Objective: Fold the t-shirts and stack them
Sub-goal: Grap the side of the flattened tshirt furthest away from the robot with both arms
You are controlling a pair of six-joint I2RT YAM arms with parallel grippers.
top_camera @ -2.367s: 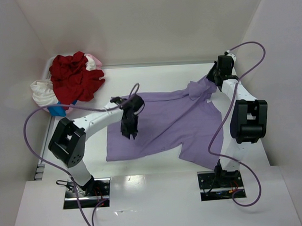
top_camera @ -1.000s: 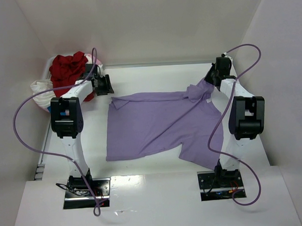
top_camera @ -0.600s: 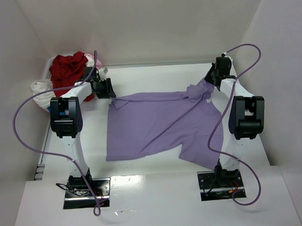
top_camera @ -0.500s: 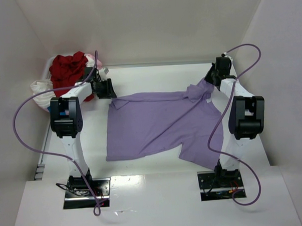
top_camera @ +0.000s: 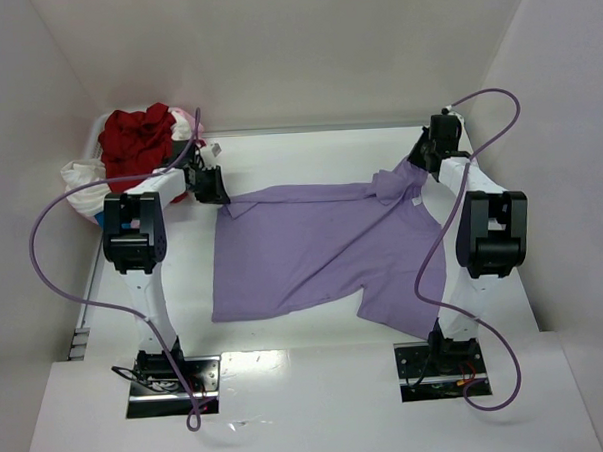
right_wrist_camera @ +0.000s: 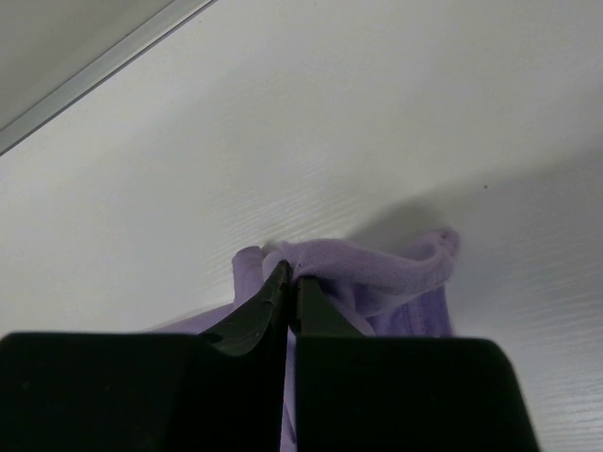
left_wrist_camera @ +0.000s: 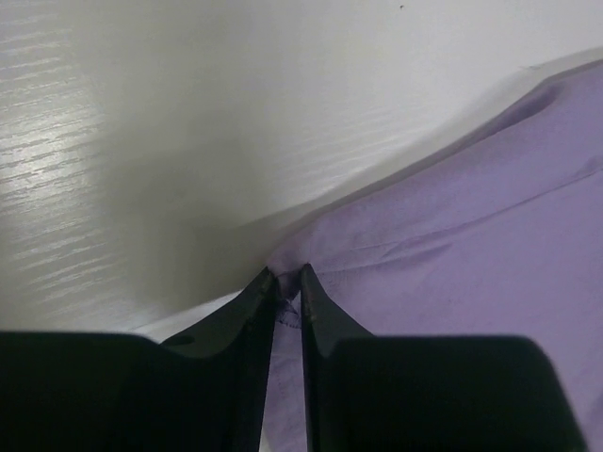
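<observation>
Bright diffuse overhead light; glare on table front; left hand underexposed, blurred; soft shadow beside.

The left arm reaches to the far left, its left gripper held low, jaws nearly together on an edge of the lavender t-shirt. The right arm stretches far right, and the right gripper has its jaws tight on a bunched corner.

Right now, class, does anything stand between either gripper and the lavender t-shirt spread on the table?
Nothing visible does. The left gripper pinches the far left corner of the lavender t-shirt, and the right gripper is shut on its bunched far right corner.
</observation>
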